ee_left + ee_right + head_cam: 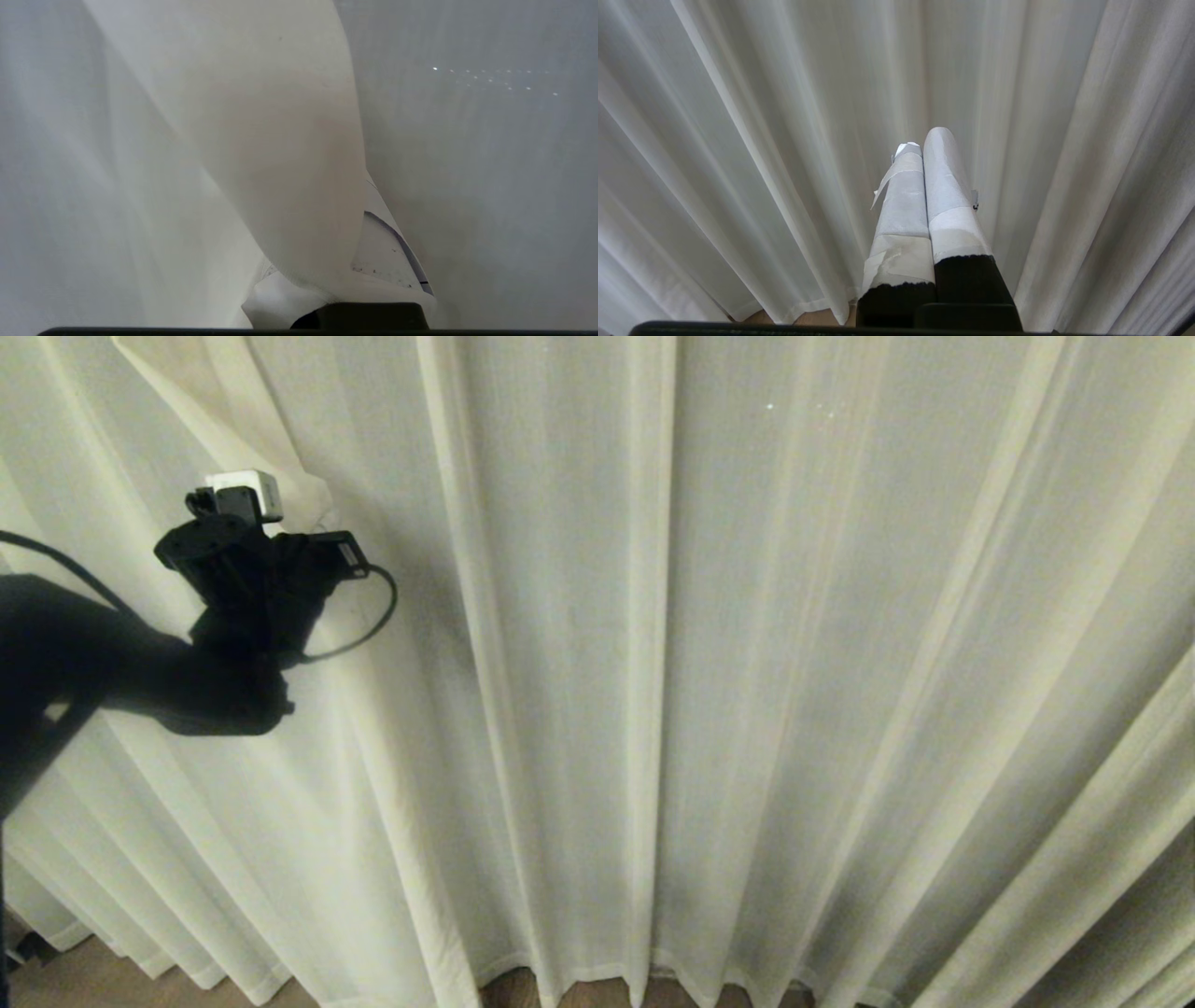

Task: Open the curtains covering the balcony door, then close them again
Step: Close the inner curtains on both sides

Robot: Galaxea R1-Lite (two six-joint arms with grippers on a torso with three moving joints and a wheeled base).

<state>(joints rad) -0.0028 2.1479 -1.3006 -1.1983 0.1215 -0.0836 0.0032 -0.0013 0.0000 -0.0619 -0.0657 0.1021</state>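
So curtains (pixel 747 663) are hung shut across everything | a fold is pinched by left gripper (pixel 280 518) | right gripper (pixel 924 154) is pressed together, nothing held | wood floor (pixel 84 975) is glimpsed below hem

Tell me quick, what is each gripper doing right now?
Left gripper: closed on a fold of the curtains.
Right gripper: closed, holding nothing, pointing at the curtains.

pleated curtains (pixel 747 663) fill the whole front, no gap between folds, strip of floor (pixel 84 975) below the hem
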